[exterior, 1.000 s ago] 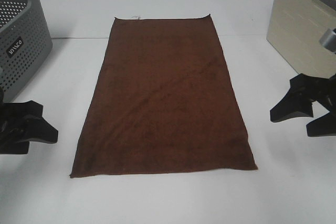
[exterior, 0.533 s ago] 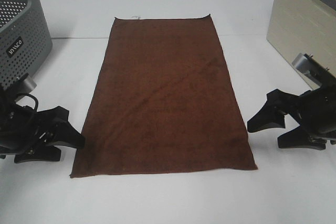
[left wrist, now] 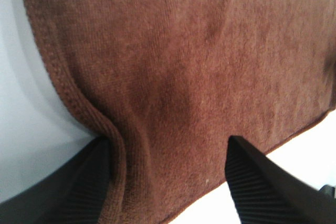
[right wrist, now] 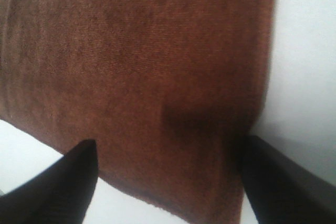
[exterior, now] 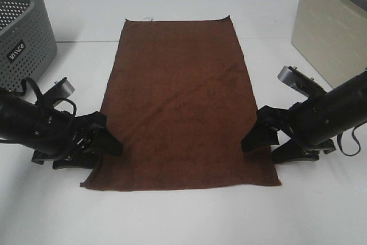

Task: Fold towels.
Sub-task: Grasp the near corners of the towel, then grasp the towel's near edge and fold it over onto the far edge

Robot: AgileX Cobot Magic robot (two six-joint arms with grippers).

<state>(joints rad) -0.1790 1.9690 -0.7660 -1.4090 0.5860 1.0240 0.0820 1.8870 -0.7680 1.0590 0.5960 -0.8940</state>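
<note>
The dark reddish-brown towel (exterior: 180, 104) lies flat on the white table, long side running away from me, a small white tag at its far left corner. My left gripper (exterior: 102, 142) is open at the towel's near left edge, pushing the hem (left wrist: 79, 103) into a small ridge. In the left wrist view its fingers (left wrist: 79, 187) straddle the near corner. My right gripper (exterior: 265, 139) is open at the near right edge, its fingers (right wrist: 63, 182) over the towel corner (right wrist: 157, 103) in the right wrist view.
A grey perforated basket (exterior: 20, 32) stands at the far left. A beige cabinet (exterior: 332, 27) stands at the far right. The white table (exterior: 183, 216) extends around the towel.
Both arms have moved inward from the table sides to the towel's near corners. The left gripper has nudged the near left edge slightly inward.
</note>
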